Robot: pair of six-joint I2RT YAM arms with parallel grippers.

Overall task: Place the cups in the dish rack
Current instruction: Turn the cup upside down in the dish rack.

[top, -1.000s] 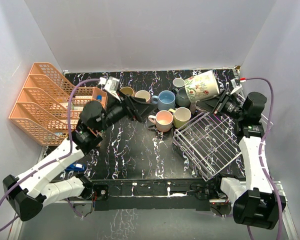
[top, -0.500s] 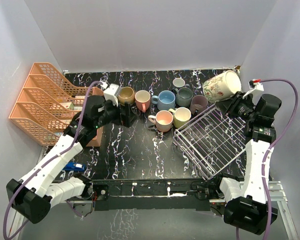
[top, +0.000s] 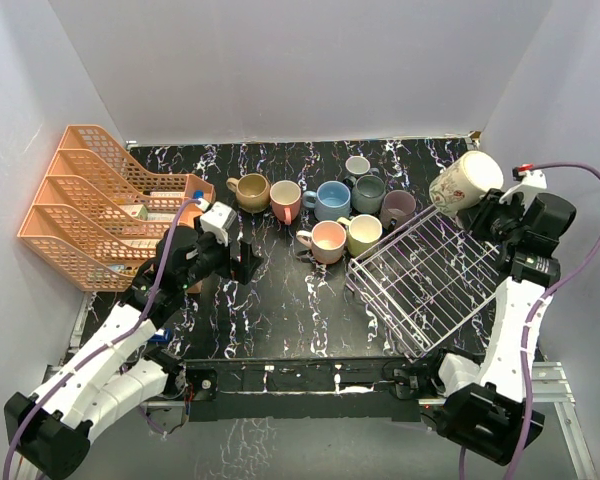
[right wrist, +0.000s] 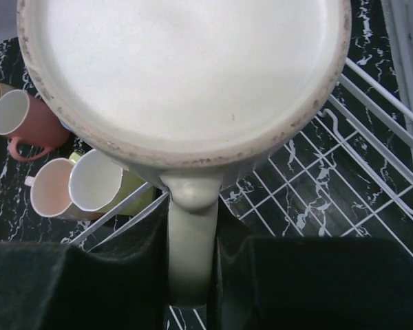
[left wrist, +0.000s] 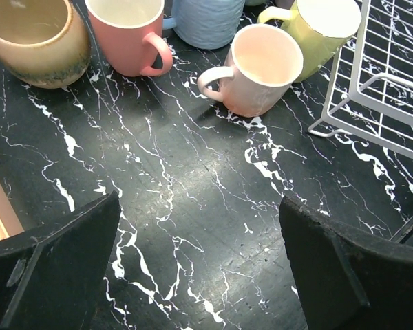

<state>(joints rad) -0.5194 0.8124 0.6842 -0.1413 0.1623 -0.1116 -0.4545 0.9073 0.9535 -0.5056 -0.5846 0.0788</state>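
My right gripper (top: 492,204) is shut on the handle of a large white floral cup (top: 464,182), held tilted in the air over the far right corner of the white wire dish rack (top: 420,285). In the right wrist view the cup's pale base (right wrist: 186,69) fills the top, with the handle between my right gripper's (right wrist: 191,254) fingers and the rack (right wrist: 382,86) below. On the table stand a tan cup (top: 251,191), a pink one (top: 286,199), blue (top: 332,199), small grey (top: 357,166), grey-teal (top: 368,193), mauve (top: 397,208), peach (top: 326,241) and pale yellow (top: 363,234). My left gripper (top: 242,260) is open and holds nothing.
An orange tiered tray (top: 90,205) stands at the left edge. A small blue object (top: 152,335) lies by the left arm. The left wrist view shows my open left gripper (left wrist: 199,261) over bare marble, with the peach cup (left wrist: 258,69) and the rack corner (left wrist: 349,69) ahead.
The right gripper carried the floral cup rightward, from above the cups to the rack's far right corner. The left arm drew back from the cups, toward the near left.
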